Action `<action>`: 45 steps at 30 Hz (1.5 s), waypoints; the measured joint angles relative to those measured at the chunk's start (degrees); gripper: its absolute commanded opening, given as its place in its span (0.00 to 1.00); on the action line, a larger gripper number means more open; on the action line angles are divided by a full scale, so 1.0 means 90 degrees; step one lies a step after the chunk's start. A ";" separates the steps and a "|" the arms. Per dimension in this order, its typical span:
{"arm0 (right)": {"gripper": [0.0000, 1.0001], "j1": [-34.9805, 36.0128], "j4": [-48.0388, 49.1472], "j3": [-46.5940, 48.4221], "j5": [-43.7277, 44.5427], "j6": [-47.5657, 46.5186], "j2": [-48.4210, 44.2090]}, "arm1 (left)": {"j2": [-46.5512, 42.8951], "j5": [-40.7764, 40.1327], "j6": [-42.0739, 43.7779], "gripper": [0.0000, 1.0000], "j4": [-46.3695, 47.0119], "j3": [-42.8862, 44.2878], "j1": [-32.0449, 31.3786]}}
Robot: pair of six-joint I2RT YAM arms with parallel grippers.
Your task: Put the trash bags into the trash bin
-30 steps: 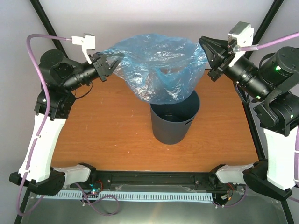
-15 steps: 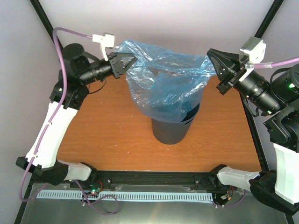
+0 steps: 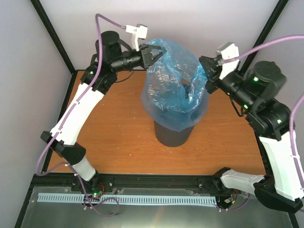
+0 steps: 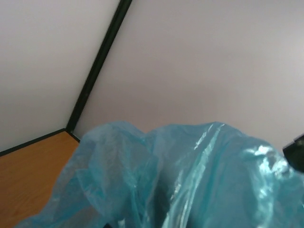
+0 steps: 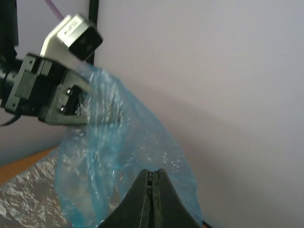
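Lowering step in hand, by my reading. Thin, translucent light-blue plastic bag (image 3: 173, 92) hung bunched between the arms. Its lower end covered the mouth of the dark grey round plastic bin (image 3: 172, 137) on the orange-brown wooden table (image 3: 114, 128); inside or outside the rim, could not tell. Left gripper (image 3: 152, 52) pinched the bag's upper left edge, and right gripper (image 3: 203, 75) was pressed shut on the right edge. Next move likely calls for both edges to descend together, centred over the bin.

no readable text, no labels, no brands, no numbers
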 measured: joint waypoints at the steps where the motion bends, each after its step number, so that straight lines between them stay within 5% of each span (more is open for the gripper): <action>1: 0.03 0.0000 -0.0002 -0.0087 0.0049 -0.0005 0.0053 | 0.0136 -0.0075 0.0032 0.01 -0.0015 0.0090 0.0000; 9: 0.03 -0.0153 0.0219 -0.0180 0.0391 -0.0024 0.0588 | 0.1632 -0.0398 0.0158 0.01 -0.0078 0.1430 0.0007; 19: 0.03 -0.2251 0.0476 0.0000 -0.0665 0.0546 0.1008 | 0.2722 0.0270 -0.0474 0.01 0.0663 0.2268 0.0019; 24: 0.55 -0.2851 0.0505 -0.0007 -0.1787 0.0818 0.1137 | 0.2732 0.0372 -0.0600 0.01 0.0913 0.2288 0.0019; 29: 0.86 -0.2888 0.0083 0.0160 -0.2883 0.0753 0.1069 | 0.2548 0.0056 -0.0464 0.01 0.0906 0.2035 0.0032; 36: 1.00 -0.2892 -0.0835 0.1042 -0.2834 0.0646 0.0627 | 0.1540 -0.0595 -0.0440 0.01 0.0792 0.1081 0.0238; 45: 1.00 -0.2892 -0.1316 0.0495 -0.1430 0.0316 -0.0340 | 0.0493 -0.1545 -0.0321 0.01 0.0236 0.0600 0.0401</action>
